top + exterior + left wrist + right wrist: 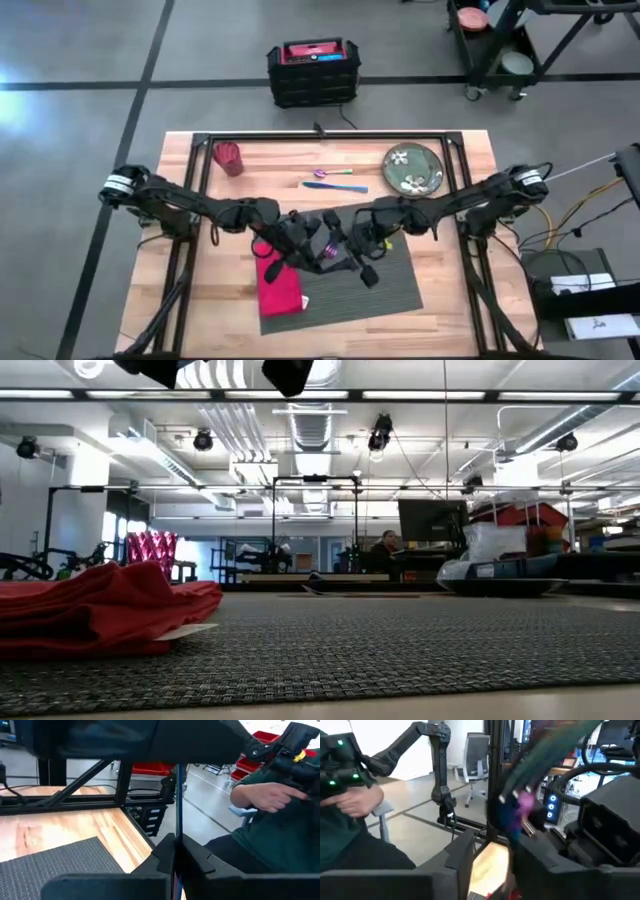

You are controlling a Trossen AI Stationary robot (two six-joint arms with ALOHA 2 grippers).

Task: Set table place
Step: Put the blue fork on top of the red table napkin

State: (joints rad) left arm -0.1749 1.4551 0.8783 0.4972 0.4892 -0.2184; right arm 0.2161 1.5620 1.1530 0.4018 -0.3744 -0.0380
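Both grippers meet over the middle of the table: my left gripper (305, 243) and my right gripper (352, 250) hang close together above the far edge of the table place (385, 285), the dark grey ribbed placemat lying at the near centre of the wooden tabletop (470, 300). From the left wrist camera I see the left fingers (165, 855) pressed together on a thin dark blue strip that stands upright between them (I can't make out what the strip is). On the right side I read the fingers (462, 852) as spread apart, with a bare bit of lit tabletop showing in the gap; something purple and blue (517, 810) sits blurred just beyond them, and I cannot tell what it is or whether anything touches it. A red cloth napkin (280, 285) lies folded on the placemat's left end, partly overhanging it. Farther back on the bare wood sit a green patterned plate (413, 168) to the right, two pieces of cutlery (335, 180) side by side near the centre, and a red cup (229, 157) to the left. A person's hand (265, 797) shows beyond the table in the left wrist view.
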